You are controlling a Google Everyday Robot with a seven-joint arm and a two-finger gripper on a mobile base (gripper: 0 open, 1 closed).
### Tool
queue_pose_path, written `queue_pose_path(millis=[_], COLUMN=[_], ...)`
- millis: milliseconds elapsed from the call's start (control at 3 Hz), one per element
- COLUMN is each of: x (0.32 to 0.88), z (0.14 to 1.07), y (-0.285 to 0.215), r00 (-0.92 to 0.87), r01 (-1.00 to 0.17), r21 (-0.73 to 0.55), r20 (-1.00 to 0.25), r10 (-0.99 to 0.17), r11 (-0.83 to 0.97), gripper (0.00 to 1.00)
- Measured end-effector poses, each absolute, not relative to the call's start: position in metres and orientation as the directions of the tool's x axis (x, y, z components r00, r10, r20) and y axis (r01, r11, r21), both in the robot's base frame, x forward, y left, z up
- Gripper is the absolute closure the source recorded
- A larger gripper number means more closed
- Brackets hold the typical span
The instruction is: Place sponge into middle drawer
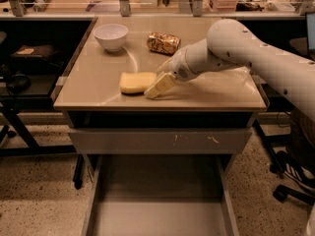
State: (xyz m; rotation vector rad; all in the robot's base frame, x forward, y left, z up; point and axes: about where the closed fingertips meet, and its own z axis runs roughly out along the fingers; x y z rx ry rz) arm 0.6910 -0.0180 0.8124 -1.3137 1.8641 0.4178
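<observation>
The pale yellow sponge [136, 82] lies flat on the desk top, left of centre and towards the front edge. My gripper [156, 86] is low over the desk, right against the sponge's right end, reaching in from the right; the white arm hides how it meets the sponge. The middle drawer [157, 215] is pulled open below the desk, its grey floor bare, its low side walls showing at left and right.
A white bowl [110, 36] stands at the desk's back left. A crumpled gold foil packet [164, 43] lies behind the gripper. A closed drawer front with white scratches [160, 140] sits above the open drawer. Shelves with clutter run behind the desk; chair wheels show at right.
</observation>
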Motion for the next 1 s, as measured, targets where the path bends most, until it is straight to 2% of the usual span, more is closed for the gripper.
queue_pose_path(millis=[1000], x=[0.6884], z=[0.8174], y=[-0.017], r00=[-0.141], r01=[-0.897], r21=[-0.172], r20=[-0.761], r10=[-0.633], r11=[0.406], gripper=[1.0])
